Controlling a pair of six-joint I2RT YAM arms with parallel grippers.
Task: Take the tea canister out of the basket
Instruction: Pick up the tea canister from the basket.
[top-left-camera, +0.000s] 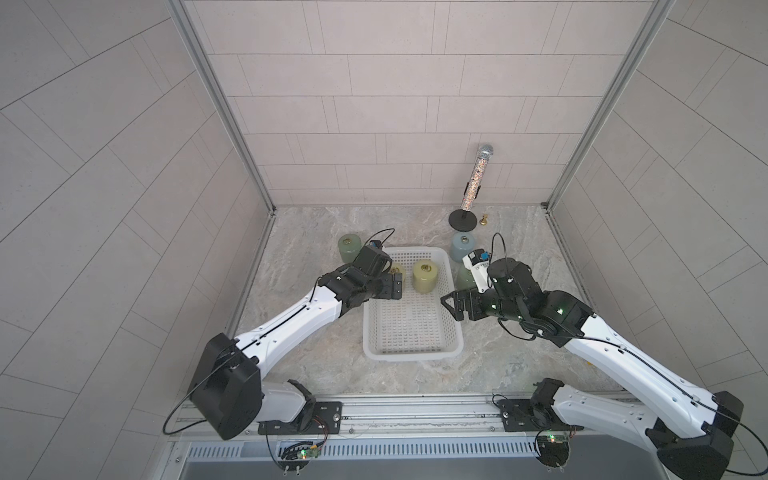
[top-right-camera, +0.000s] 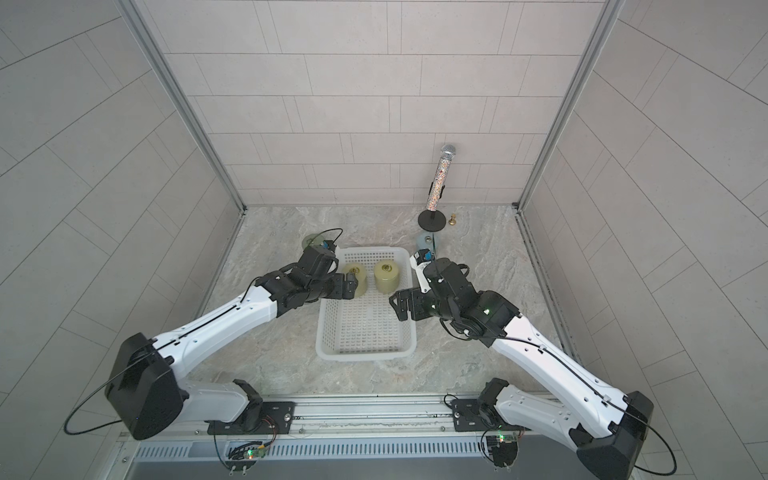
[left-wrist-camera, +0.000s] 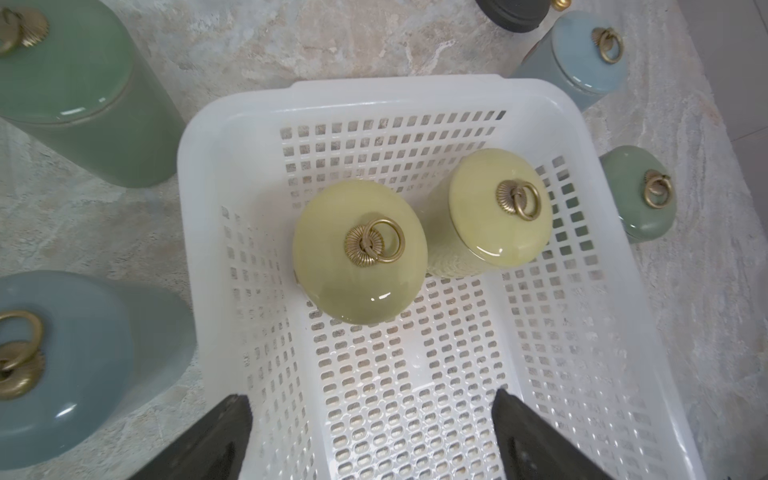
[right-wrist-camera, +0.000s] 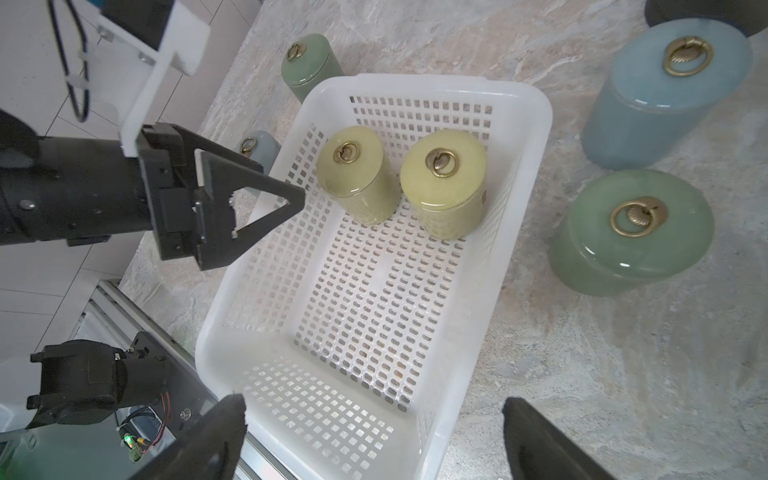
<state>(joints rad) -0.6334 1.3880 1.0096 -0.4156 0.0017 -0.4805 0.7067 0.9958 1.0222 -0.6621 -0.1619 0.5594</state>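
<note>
So the left yellow-green glazed tea canister (left-wrist-camera: 359, 251) and the right yellow-green glazed tea canister (top-left-camera: 424, 276) both stand upright at the far end of the white perforated plastic basket (top-left-camera: 409, 356). They're just beside each other, brass ring pulls on the lids, and the right one is close to the right wall. The only print I can see is on the white camera mount (top-left-camera: 473, 266) on the right arm, and it's too small to read. The whole near part of the basket floor is bare. The left gripper (top-left-camera: 395, 286) hangs over the left rim just beside the left canister, jaws spread wide with nothing in them. The right gripper (top-left-camera: 453, 308) hangs over the right rim, also spread and holding nothing. Outside on the marble-look tabletop (top-left-camera: 519, 353), a green glazed canister (top-left-camera: 348, 246) sits by the far left corner. A blue glazed canister (top-left-camera: 463, 246) and a second green canister (right-wrist-camera: 631, 232) stand near the right wall, so that side is tight.
</note>
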